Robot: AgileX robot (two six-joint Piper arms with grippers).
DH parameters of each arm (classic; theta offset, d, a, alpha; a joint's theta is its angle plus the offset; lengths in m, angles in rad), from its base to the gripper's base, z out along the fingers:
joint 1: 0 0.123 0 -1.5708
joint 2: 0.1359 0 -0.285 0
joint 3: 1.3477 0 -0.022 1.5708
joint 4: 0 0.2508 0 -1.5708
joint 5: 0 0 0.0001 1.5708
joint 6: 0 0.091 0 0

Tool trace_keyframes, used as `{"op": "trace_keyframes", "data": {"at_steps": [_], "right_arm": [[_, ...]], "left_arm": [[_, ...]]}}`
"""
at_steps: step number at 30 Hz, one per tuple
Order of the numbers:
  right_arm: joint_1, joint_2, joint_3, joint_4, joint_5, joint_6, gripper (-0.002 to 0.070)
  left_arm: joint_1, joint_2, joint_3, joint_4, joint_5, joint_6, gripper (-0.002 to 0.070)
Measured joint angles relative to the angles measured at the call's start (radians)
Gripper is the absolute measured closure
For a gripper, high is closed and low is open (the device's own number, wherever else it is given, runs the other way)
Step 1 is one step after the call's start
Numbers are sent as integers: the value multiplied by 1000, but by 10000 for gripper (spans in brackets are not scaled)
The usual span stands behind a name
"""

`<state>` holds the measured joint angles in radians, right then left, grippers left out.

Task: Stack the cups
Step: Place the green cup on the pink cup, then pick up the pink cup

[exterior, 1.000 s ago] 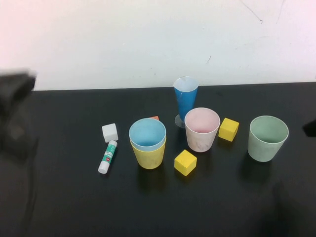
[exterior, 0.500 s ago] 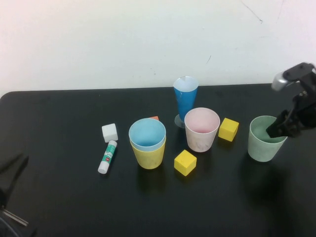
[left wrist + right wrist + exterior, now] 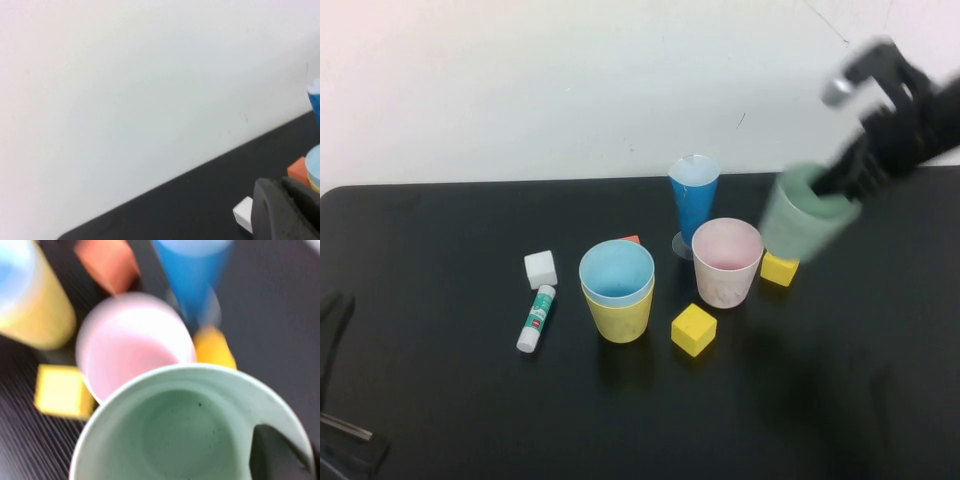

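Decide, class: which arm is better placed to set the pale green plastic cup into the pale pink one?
The right. Its pincer already grips the pale green plastic cup, lifted and tilted beside the pale pink plastic cup. The left pincer is shut and empty at the table's near left corner.

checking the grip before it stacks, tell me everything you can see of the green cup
The green cup is a pale green tapered tumbler, seemingly matte plastic, empty inside. It is lifted off the black table, tilted, above and right of the pink cup, over a yellow block. The right hand pinches its rim, one finger inside the wall. Nothing else touches it. The left hand is raised at the table's near left edge.
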<state>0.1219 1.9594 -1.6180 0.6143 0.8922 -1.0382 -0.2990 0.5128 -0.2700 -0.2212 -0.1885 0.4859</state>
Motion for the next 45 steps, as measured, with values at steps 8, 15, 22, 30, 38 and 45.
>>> {"op": "trace_keyframes", "data": {"at_steps": [8,15,22,30,38,45], "right_arm": [[164,-3,-146,-90,-51,10,647],[169,55,-146,-164,-39,79,647],[169,129,-146,-136,-37,128,598],[169,196,-146,-132,-48,135,369],[169,269,-147,-115,-47,135,430],[169,271,-242,-115,62,159,605]], "left_arm": [[0,0,0,-7,-37,0,676],[0,0,0,-21,-45,-24,676],[0,0,0,-22,-47,-26,676],[0,0,0,-22,-55,-26,676],[0,0,0,-22,-58,-26,676],[0,0,0,-22,-58,-26,676]]}}
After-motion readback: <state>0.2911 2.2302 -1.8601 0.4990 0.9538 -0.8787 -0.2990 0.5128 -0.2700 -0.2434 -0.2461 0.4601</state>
